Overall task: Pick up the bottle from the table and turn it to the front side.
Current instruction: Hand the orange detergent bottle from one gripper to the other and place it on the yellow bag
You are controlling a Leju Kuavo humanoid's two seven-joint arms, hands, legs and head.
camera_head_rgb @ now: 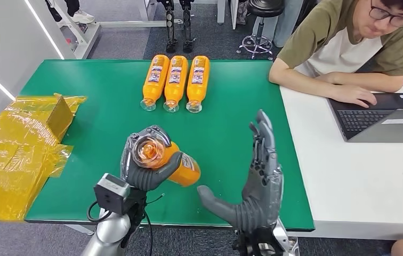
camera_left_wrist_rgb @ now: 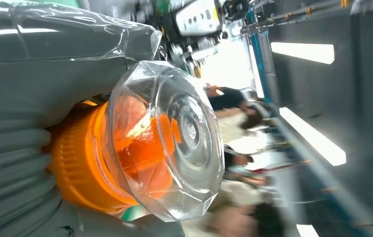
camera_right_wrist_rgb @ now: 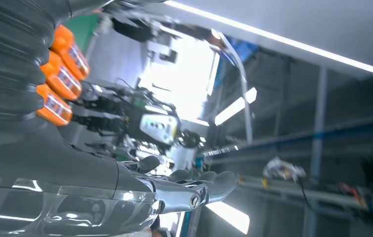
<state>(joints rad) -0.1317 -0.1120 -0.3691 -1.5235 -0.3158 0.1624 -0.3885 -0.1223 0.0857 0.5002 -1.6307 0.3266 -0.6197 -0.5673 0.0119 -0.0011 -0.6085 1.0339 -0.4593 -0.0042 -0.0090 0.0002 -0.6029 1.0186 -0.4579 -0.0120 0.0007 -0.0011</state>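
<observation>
Above the green table (camera_head_rgb: 109,112), the left hand (camera_head_rgb: 147,162) grips a smooth, probably slippery orange plastic bottle (camera_head_rgb: 180,169) by its clear-capped neck while the right hand (camera_head_rgb: 255,189) waits open; its labelled body looks a firmer hold.

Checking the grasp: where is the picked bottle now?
In the head view, the bottle is gripped in the left hand above the green table, beside the right hand.

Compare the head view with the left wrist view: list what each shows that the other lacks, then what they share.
Head view alone: the green table, three orange label-wrapped bottles lying side by side, crumpled yellow plastic wrap, the open grey right hand, a seated person at a dark laptop.
Left wrist view alone: ribbing on the held bottle's orange neck, bright ceiling light strips.
Both: the grey left hand gripping an orange bottle with a clear faceted cap.
</observation>
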